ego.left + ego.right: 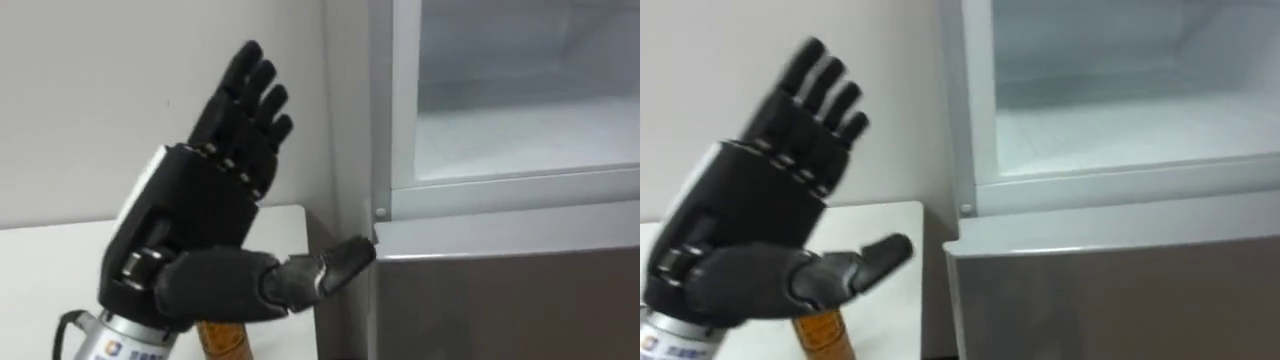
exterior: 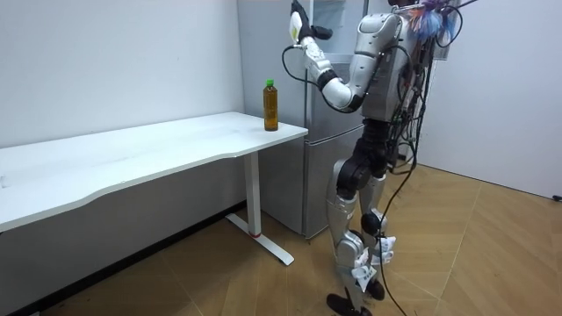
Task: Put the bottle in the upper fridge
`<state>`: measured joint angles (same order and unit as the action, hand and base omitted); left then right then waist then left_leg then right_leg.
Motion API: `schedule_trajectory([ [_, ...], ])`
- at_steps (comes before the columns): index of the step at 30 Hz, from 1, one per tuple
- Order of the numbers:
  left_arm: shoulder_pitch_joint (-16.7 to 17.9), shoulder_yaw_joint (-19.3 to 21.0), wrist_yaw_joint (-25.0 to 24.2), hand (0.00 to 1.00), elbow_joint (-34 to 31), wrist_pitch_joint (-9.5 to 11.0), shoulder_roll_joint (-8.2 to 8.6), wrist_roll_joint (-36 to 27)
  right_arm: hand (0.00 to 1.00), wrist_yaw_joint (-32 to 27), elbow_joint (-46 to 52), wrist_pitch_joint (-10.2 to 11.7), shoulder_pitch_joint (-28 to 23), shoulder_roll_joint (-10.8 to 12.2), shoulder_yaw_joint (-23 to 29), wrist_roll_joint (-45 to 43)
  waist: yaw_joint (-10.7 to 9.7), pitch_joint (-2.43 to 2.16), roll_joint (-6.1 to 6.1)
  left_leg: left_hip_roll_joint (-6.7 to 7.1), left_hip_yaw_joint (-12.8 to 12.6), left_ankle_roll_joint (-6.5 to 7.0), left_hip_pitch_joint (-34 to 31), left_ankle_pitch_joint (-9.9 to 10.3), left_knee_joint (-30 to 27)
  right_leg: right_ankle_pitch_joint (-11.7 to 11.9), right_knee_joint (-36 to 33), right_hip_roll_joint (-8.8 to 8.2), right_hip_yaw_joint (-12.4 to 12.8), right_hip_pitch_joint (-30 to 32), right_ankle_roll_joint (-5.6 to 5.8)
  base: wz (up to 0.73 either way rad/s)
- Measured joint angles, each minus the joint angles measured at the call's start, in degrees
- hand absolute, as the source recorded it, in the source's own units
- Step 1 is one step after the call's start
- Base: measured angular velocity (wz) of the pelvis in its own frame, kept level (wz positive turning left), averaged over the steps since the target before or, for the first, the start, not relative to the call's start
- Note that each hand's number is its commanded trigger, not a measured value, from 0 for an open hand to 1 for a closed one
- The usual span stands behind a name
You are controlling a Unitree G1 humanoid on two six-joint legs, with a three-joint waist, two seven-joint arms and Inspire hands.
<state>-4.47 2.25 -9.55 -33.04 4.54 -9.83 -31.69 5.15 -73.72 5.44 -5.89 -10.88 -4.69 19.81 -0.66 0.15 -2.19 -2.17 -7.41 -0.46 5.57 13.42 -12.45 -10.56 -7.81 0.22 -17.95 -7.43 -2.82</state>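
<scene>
Bottle stands upright and ungrasped at the table corner nearest the fridge, approx. directly below the left hand. That hand is raised and holds nothing: fingers straight and nearly together, thumb stuck out toward the fridge edge. Upper compartment looks open w/ a bare shelf, so you should lower the hand, curl fingers and thumb round the bottle's mid-body, lift it clear of the sill, then carry it in upright.

I see upper fridge compartment open, passage inward free. Frame bounds its left edge. My left hand just left of frame, wall behind.
</scene>
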Motion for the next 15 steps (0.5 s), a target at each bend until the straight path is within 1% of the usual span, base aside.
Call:
schedule_trajectory([
  [1,0.44,1.04,0.52,0.0,-0.36,0.33,0.01,0.37,0.0,0.01,0.11,0.02,-0.12,0.06,0.43,0.0,0.05,-0.06,-0.07,0.04,0.09,0.0,0.01,0.0,0.15,-0.02,0.0,-0.02,-0.06,-0.09,0.04,0.09],
  [2,1.17,2.9,1.73,0.0,-0.73,0.82,0.01,0.9,0.0,-0.01,0.13,0.07,-0.42,0.24,1.06,0.04,0.16,-0.11,-0.15,0.1,0.42,0.0,0.09,0.0,0.38,-0.06,0.04,-0.09,-0.39,-0.34,0.09,0.05],
  [4,1.94,5.82,4.55,0.0,-0.74,0.85,0.14,1.63,0.0,-0.19,-0.05,0.05,-1.05,0.27,1.18,0.35,1.41,-0.18,-0.18,0.14,0.57,0.0,0.87,0.0,0.86,-0.14,-0.06,-0.09,-0.31,-0.82,0.18,0.0],
  [5,2.09,6.83,5.19,0.0,-0.74,0.85,0.13,2.12,0.0,-0.19,-0.06,0.02,-1.13,0.31,1.35,0.27,1.79,-0.2,-0.23,0.14,0.6,0.0,1.04,0.0,0.93,-0.18,-0.07,-0.09,-0.27,-0.97,0.19,-0.05],
  [6,2.82,9.0,6.09,0.0,-0.75,0.89,0.12,2.21,0.0,-0.21,0.11,0.06,-1.92,0.34,1.56,0.23,2.56,-0.22,-0.23,0.15,0.6,0.0,1.32,0.0,0.96,-0.23,-0.05,-0.09,-0.17,-1.22,0.2,0.0],
  [7,4.28,10.86,7.17,0.0,-0.75,1.02,0.13,2.5,0.0,-0.29,0.16,0.05,-2.23,0.33,1.73,0.29,2.81,-0.05,0.05,0.23,0.61,0.01,1.69,0.0,1.0,-0.34,-0.03,-0.2,-0.24,-1.59,0.28,0.0],
  [8,5.32,11.72,7.93,0.0,-0.75,1.09,0.15,2.74,0.0,-0.32,0.2,0.05,-2.31,0.39,2.04,0.26,2.83,-0.15,0.12,0.3,0.6,0.01,1.74,0.0,0.99,-0.49,-0.07,-0.29,-0.29,-1.66,0.32,0.1],
  [9,7.08,13.61,9.26,0.0,-0.74,1.09,0.27,3.36,0.0,-0.48,0.27,0.05,-2.56,0.62,3.01,0.36,2.92,-0.27,0.02,0.57,0.59,0.02,1.72,0.01,0.92,-0.72,-0.06,-0.4,-0.41,-1.59,0.39,0.12],
  [10,7.79,14.51,10.02,0.0,-0.74,1.09,0.27,3.42,0.0,-0.63,0.28,0.05,-2.65,0.85,3.72,0.4,3.02,-0.25,0.06,0.83,0.59,0.02,1.67,0.01,0.85,-0.83,-0.08,-0.45,-0.42,-1.49,0.43,0.16],
  [11,8.83,16.58,11.38,0.0,-0.75,1.09,0.26,3.44,0.0,-0.86,0.3,0.05,-3.07,1.26,4.87,0.35,3.24,-0.28,0.15,0.84,0.61,0.02,1.43,0.01,0.66,-1.0,-0.1,-0.55,-0.62,-1.42,0.5,0.16],
  [12,9.63,18.51,13.05,0.0,-0.73,1.18,0.26,3.43,0.0,-0.88,0.3,0.04,-3.63,1.46,6.05,0.44,3.71,-0.43,0.07,0.84,0.74,0.02,1.23,0.01,0.63,-1.15,-0.07,-0.7,-1.12,-1.38,0.55,0.16],
  [13,10.03,19.52,13.94,0.0,-0.71,1.35,0.27,3.31,0.0,-0.89,0.32,0.03,-3.94,1.47,6.35,0.38,3.91,-0.44,0.05,0.88,0.97,0.03,1.17,0.01,0.58,-1.17,-0.1,-0.76,-1.32,-1.38,0.58,0.14],
  [14,11.01,21.6,15.51,0.0,-0.52,1.72,0.27,3.01,0.0,-0.84,0.65,0.03,-4.75,1.54,7.27,0.52,4.45,-0.63,-0.29,0.9,1.5,0.04,1.19,0.02,0.39,-1.18,-0.14,-0.82,-1.5,-1.36,0.61,0.09],
  [15,12.07,23.94,17.19,0.0,0.1,2.35,0.28,2.91,0.0,-0.83,0.75,0.02,-5.58,1.66,8.37,0.48,4.71,-0.63,-0.39,0.9,1.6,0.04,1.26,0.02,0.14,-1.18,-0.38,-0.88,-1.5,-1.35,0.62,0.05],
])
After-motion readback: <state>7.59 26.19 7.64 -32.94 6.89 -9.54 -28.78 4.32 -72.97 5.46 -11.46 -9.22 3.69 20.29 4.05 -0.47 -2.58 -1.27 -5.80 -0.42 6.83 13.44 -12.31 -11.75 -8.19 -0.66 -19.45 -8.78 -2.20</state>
